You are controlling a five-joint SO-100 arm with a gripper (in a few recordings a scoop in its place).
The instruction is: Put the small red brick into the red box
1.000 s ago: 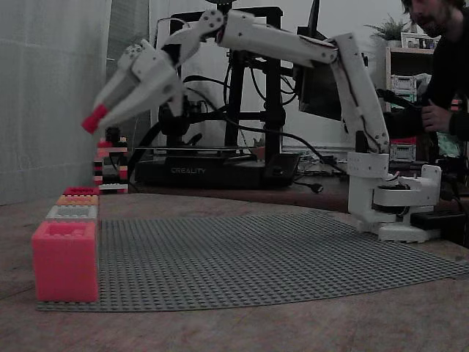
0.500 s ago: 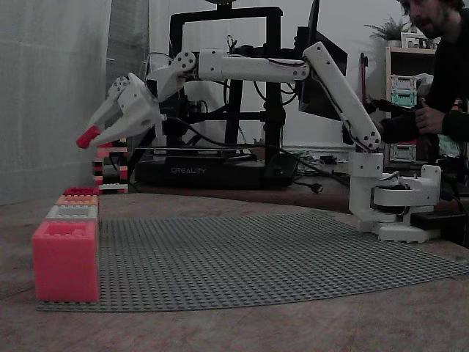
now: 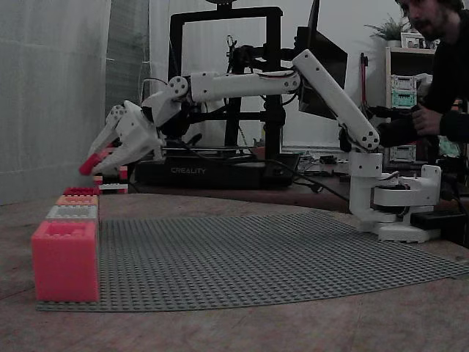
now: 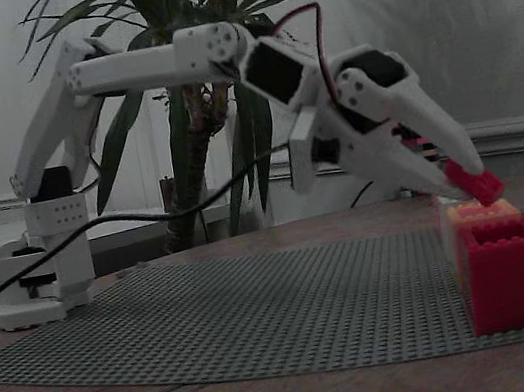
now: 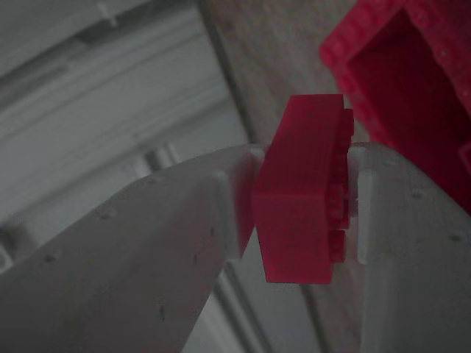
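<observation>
I see the white two-finger gripper (image 5: 305, 202) clamped on the small bright red plastic brick (image 5: 303, 187), its studded face against the right finger (image 5: 412, 243). In a fixed view the brick (image 4: 479, 184) hangs above the deep crimson open-topped red box (image 4: 508, 274), at the grey studded baseplate's (image 4: 261, 308) edge. In another fixed view the box (image 3: 80, 191) is far off, mostly hidden behind the grey box (image 3: 72, 212) and salmon-pink box (image 3: 65, 261); I can make out only its top.

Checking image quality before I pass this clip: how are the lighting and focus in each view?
All views are dim and greyish. In a fixed view the pincer and small red brick are sharp enough, the background dark. In another fixed view the red box stands out against a muted scene. In the wrist view the brick is soft and close, the fingers blurred.
</observation>
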